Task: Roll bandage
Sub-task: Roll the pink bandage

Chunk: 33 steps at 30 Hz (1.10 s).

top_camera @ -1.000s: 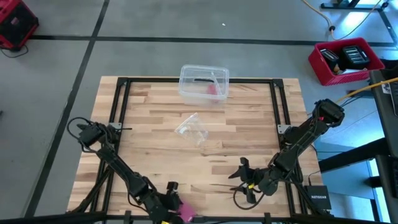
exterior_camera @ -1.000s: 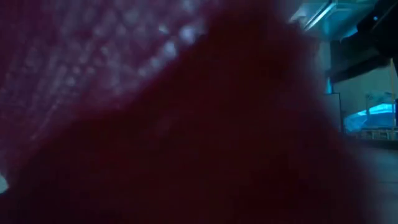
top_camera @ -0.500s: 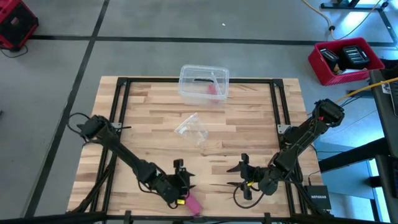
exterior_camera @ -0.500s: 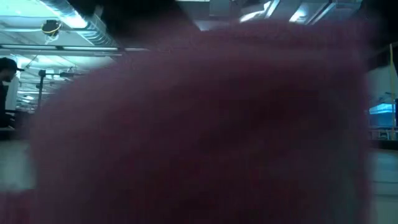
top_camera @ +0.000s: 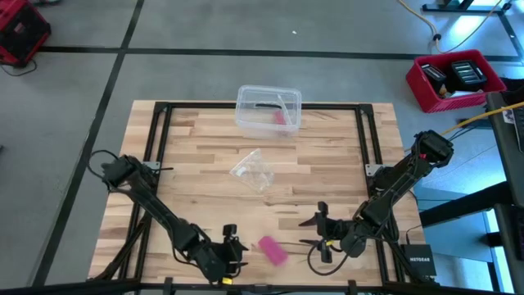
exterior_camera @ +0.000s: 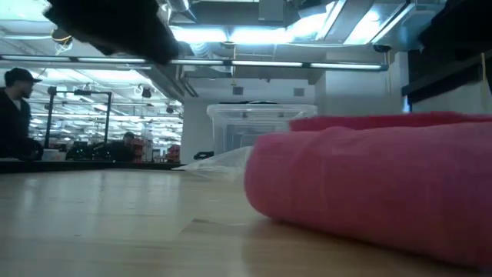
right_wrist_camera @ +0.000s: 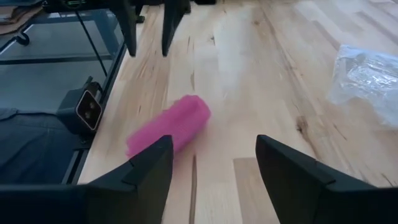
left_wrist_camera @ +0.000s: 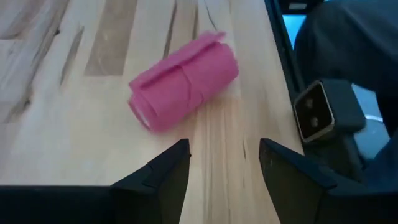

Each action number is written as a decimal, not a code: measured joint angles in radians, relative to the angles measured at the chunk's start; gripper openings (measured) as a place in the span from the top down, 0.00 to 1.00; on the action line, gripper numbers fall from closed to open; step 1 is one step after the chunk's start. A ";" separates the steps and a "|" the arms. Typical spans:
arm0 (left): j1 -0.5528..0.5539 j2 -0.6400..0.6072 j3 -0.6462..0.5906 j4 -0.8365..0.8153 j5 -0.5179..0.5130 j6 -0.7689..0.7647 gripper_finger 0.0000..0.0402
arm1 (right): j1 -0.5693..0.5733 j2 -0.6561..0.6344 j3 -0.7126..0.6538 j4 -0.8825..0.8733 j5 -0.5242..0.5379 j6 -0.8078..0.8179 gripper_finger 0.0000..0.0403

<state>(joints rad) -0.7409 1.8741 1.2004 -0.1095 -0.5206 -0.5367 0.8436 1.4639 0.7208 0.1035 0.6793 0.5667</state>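
Bandage: I count one bandage [top_camera: 273, 251], a pink roll lying on its side on the wooden table [top_camera: 205, 180] near the front edge, between my two grippers and touching neither. Its loose end flap shows along one side in the left wrist view [left_wrist_camera: 185, 81].
Left gripper: my left gripper [top_camera: 232, 251] sits low at the front edge, just beside the roll, fingers partly open and holding nothing.
Right gripper: my right gripper [top_camera: 315, 233] is near the front right, pointing toward the roll, fingers partly open and empty.
Plastic box: one clear plastic box [top_camera: 268, 109] at the far edge of the table, with something pink and something dark inside; I cannot tell what they are.
Wrapper: one small clear plastic wrapper [top_camera: 253, 171] around mid-table, well apart from the roll.
Red bins: I count two on the floor, one red bin [top_camera: 455, 79] at far right holding dark items, one red case [top_camera: 20, 34] at far left.
Writing: the word NETGEAR on a small dark box [top_camera: 418, 260] by the right arm's base.
People: two people [exterior_camera: 14, 111] in the room beyond the table.
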 joint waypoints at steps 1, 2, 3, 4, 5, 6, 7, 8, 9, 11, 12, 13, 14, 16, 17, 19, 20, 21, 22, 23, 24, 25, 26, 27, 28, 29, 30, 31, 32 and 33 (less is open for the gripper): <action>0.002 0.011 0.000 0.012 -0.001 -0.003 0.55 | 0.000 0.000 0.000 0.000 -0.006 0.000 0.42; 0.005 0.022 0.000 0.020 -0.002 -0.006 0.55 | 0.000 0.000 0.000 0.000 -0.015 0.000 0.42; 0.012 0.035 0.001 0.033 -0.003 -0.003 0.55 | 0.000 0.000 0.000 0.000 -0.017 -0.001 0.42; 0.020 0.046 0.000 0.047 -0.003 0.009 0.55 | 0.000 0.000 0.000 -0.001 -0.018 -0.007 0.42; 0.029 0.056 0.000 0.064 -0.002 0.023 0.56 | 0.000 0.000 0.000 0.001 -0.019 -0.015 0.42; 0.038 0.061 0.000 0.082 -0.002 0.036 0.56 | 0.000 0.000 0.000 0.003 -0.021 -0.018 0.42; 0.050 0.068 0.000 0.109 -0.002 0.049 0.56 | 0.000 0.000 0.000 0.004 -0.023 -0.020 0.42; 0.061 0.073 0.001 0.140 -0.003 0.058 0.56 | 0.000 0.000 0.000 0.004 -0.026 -0.020 0.42; 0.071 0.079 0.002 0.162 -0.003 0.073 0.56 | 0.000 0.000 0.000 0.010 -0.027 -0.021 0.42; 0.090 0.100 0.002 0.200 -0.003 0.100 0.57 | 0.000 0.008 0.000 0.020 -0.026 -0.022 0.42; 0.100 0.109 0.002 0.221 -0.002 0.112 0.57 | 0.000 0.018 0.001 0.021 -0.026 -0.022 0.42; 0.110 0.115 0.001 0.239 0.000 0.129 0.57 | 0.000 0.030 0.001 0.020 -0.025 -0.023 0.42; 0.120 0.119 0.002 0.261 0.000 0.138 0.57 | 0.000 0.044 0.001 0.022 -0.026 -0.023 0.42; 0.135 0.125 0.009 0.295 0.003 0.149 0.57 | 0.000 0.077 0.001 0.033 -0.026 -0.022 0.42; 0.142 0.128 0.011 0.310 0.007 0.156 0.57 | 0.000 0.095 0.000 0.039 -0.026 -0.022 0.42; 0.153 0.133 0.010 0.318 0.026 0.182 0.57 | 0.000 0.121 0.000 0.060 -0.026 -0.021 0.42; 0.158 0.133 0.010 0.316 0.037 0.194 0.57 | 0.000 0.129 0.000 0.071 -0.025 -0.021 0.42; 0.163 0.133 0.010 0.311 0.052 0.200 0.57 | 0.000 0.136 0.000 0.087 -0.025 -0.022 0.42; 0.166 0.133 0.010 0.305 0.059 0.200 0.57 | 0.000 0.138 0.000 0.098 -0.025 -0.022 0.42; 0.169 0.133 0.010 0.299 0.064 0.200 0.57 | 0.000 0.139 0.000 0.105 -0.026 -0.022 0.42; 0.169 0.133 0.010 0.297 0.065 0.200 0.57 | 0.000 0.139 0.000 0.115 -0.026 -0.023 0.42; 0.169 0.133 0.010 0.295 0.066 0.203 0.57 | 0.000 0.139 0.000 0.125 -0.025 -0.025 0.42; 0.169 0.133 0.010 0.296 0.066 0.210 0.57 | 0.000 0.139 0.000 0.129 -0.023 -0.028 0.42; 0.172 0.135 0.010 0.302 0.066 0.219 0.57 | 0.000 0.139 0.000 0.128 -0.019 -0.035 0.42; 0.173 0.136 0.010 0.309 0.066 0.232 0.57 | 0.000 0.139 0.000 0.124 -0.018 -0.040 0.42; 0.176 0.138 0.010 0.311 0.066 0.243 0.57 | 0.000 0.139 0.000 0.118 -0.018 -0.041 0.42; 0.180 0.139 0.010 0.312 0.066 0.256 0.57 | 0.000 0.139 0.000 0.109 -0.017 -0.041 0.42; 0.186 0.139 0.010 0.316 0.065 0.262 0.57 | 0.000 0.139 0.000 0.101 -0.017 -0.041 0.42; 0.193 0.139 0.010 0.324 0.054 0.267 0.57 | 0.000 0.139 0.000 0.095 -0.017 -0.041 0.42; 0.198 0.139 0.010 0.335 0.036 0.271 0.57 | 0.000 0.139 0.000 0.094 -0.017 -0.040 0.42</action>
<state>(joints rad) -0.5427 2.0132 1.2102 0.2257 -0.4848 -0.2661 0.8436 1.6032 0.7208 0.1976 0.6621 0.5269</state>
